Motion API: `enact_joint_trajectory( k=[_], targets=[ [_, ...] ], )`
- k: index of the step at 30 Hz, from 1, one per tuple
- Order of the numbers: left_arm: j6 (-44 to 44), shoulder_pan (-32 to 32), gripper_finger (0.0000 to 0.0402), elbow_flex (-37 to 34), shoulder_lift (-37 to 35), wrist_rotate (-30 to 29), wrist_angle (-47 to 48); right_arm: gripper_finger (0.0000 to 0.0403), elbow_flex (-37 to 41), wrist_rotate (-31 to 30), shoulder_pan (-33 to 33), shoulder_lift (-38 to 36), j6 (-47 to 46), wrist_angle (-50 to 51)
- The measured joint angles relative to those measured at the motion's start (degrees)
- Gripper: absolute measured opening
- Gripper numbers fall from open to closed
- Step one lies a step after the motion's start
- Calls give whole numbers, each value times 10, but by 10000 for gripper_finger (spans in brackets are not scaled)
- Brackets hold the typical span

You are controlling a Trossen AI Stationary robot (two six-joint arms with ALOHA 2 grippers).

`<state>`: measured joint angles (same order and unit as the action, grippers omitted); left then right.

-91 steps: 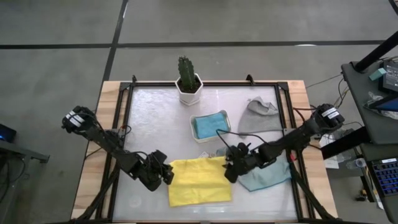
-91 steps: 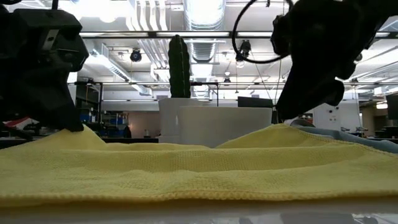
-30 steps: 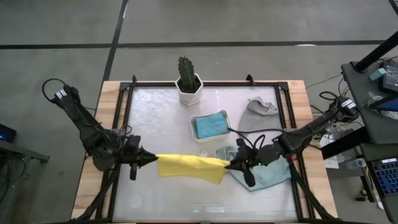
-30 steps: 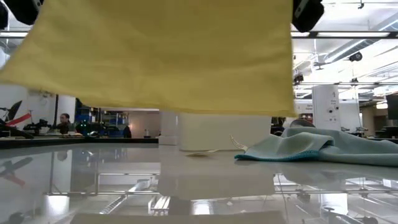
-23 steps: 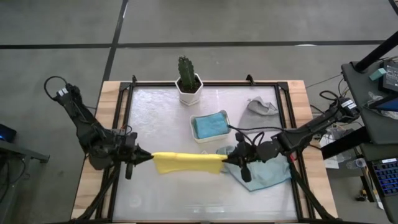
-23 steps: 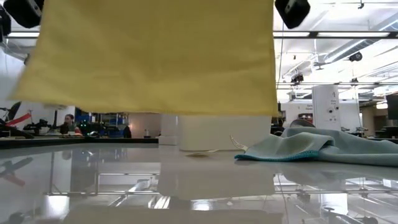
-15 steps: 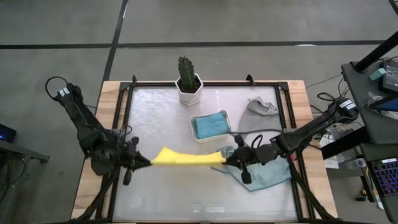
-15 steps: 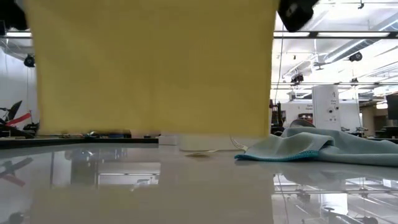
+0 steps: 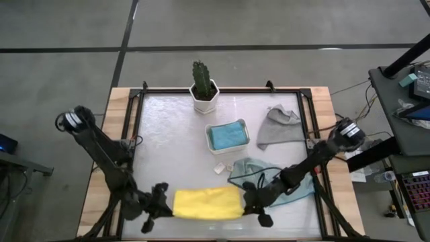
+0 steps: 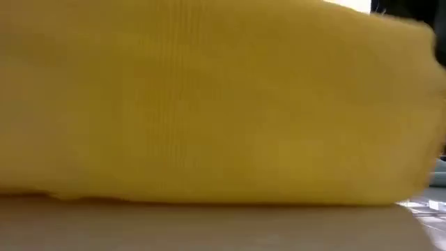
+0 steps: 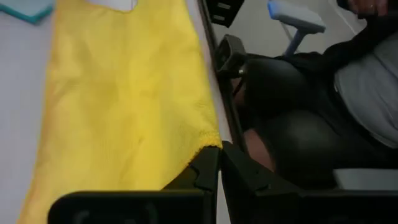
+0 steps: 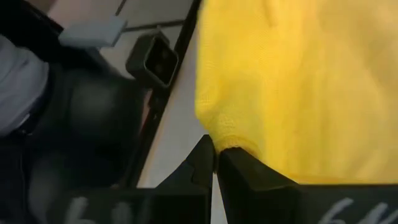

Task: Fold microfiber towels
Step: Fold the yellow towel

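Now, step in hand: I judge I am laying the yellow towel [image 9: 207, 202] down doubled at the near edge of the bench [image 9: 175, 141], one fold of the first cloth.
Left gripper [image 9: 163, 207]: raised at the towel's left end, jaws clamped together on its corner, as the left wrist view shows.
Yellow towel: a flat band stretched between both grippers, close to the bench's near rim.
Right gripper [image 9: 250, 204]: at the towel's right end, jaws pinched shut on that corner.
How I'd do it well: keep both ends level and taut, lower together so the edges line up, then release both corners at once.
Risk: uneven tension would skew the fold.
Waiting cloths: pale teal towel [image 9: 295, 188] beside the right arm, blue towel [image 9: 226, 134] in the white tray [image 9: 209, 143], grey towel [image 9: 279, 128] beyond.
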<state>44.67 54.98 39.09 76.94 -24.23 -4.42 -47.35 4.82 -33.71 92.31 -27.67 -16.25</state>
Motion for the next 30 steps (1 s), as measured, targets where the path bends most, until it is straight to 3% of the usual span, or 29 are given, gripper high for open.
enact_joint_trajectory(
  k=[7, 17, 19, 23, 30],
  targets=[
    [103, -2, 8, 7, 94, 34, -57, 17, -24, 62, 0, 50, -64, 0],
    [149, -10, 109, 6, 73, 56, -1, 106, -27, 61, 6, 7, -91, 91],
    [148, -17, 123, 6, 57, 22, 42, 119, -27, 45, 10, -7, -80, 100],
    [134, -41, 129, 0, 46, -45, 71, 124, -27, -50, 19, -17, -49, 100],
    [80, -76, 112, -1, 75, -29, 62, 74, -26, -107, 44, 24, -6, 83]
  ],
)
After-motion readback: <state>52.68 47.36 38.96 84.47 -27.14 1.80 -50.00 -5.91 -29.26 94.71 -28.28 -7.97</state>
